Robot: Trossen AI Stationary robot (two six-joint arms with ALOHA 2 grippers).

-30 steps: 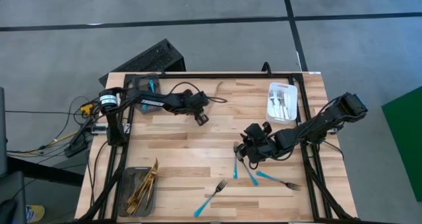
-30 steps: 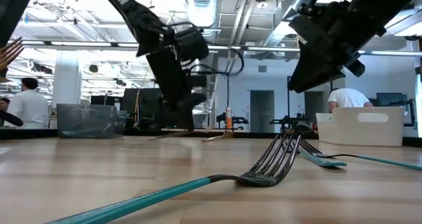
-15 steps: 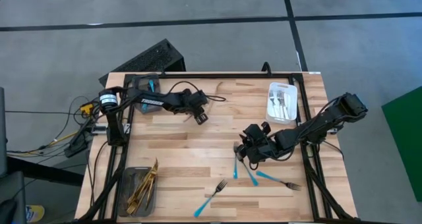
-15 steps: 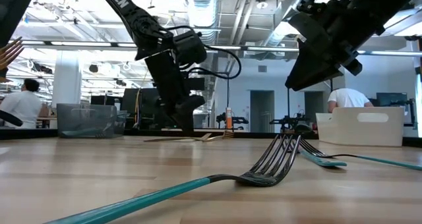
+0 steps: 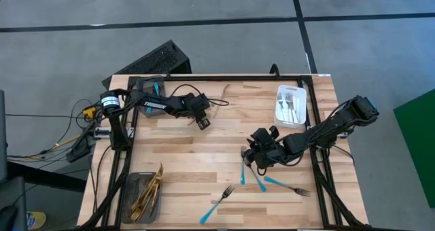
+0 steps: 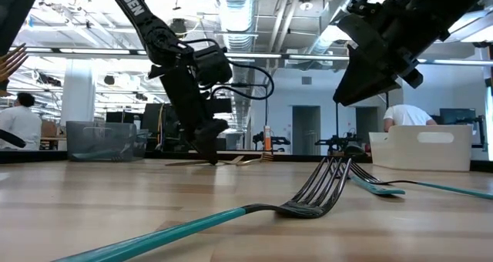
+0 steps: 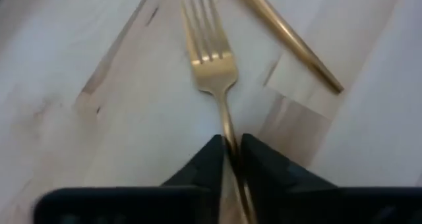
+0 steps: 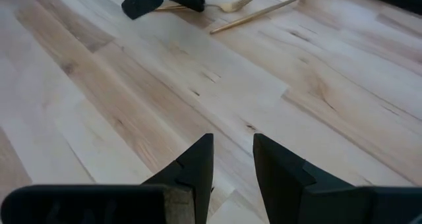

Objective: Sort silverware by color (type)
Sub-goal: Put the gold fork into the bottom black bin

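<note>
A gold fork (image 7: 212,49) lies flat on the wooden table (image 5: 190,156) at the far middle. My left gripper (image 7: 231,142) is shut on its handle and shows in the high view as my left gripper (image 5: 202,123). A second gold utensil (image 7: 290,38) lies beside it. My right gripper (image 8: 233,151) hangs open with nothing between its fingers. It stands above several turquoise-handled forks (image 5: 258,180) at the near right. One turquoise-handled fork (image 6: 231,216) lies close to the low camera. My left gripper pinches the gold fork's handle (image 7: 227,133), a little behind the tines, between its two fingers. The fingers slant down from the table's left side, one on each side of the thin handle. The fork lies flat on the table, its tines pointing away from the gripper.
A white tray (image 5: 291,105) with silver pieces stands at the far right. A grey tray (image 5: 145,196) with gold pieces sits at the near left. Another grey tray (image 5: 151,87) stands at the far left corner. Bare wood lies between the two arms.
My left gripper has sunk to the table and gone a little toward the table's left edge, ending at the gold fork. My right gripper has kept still.
</note>
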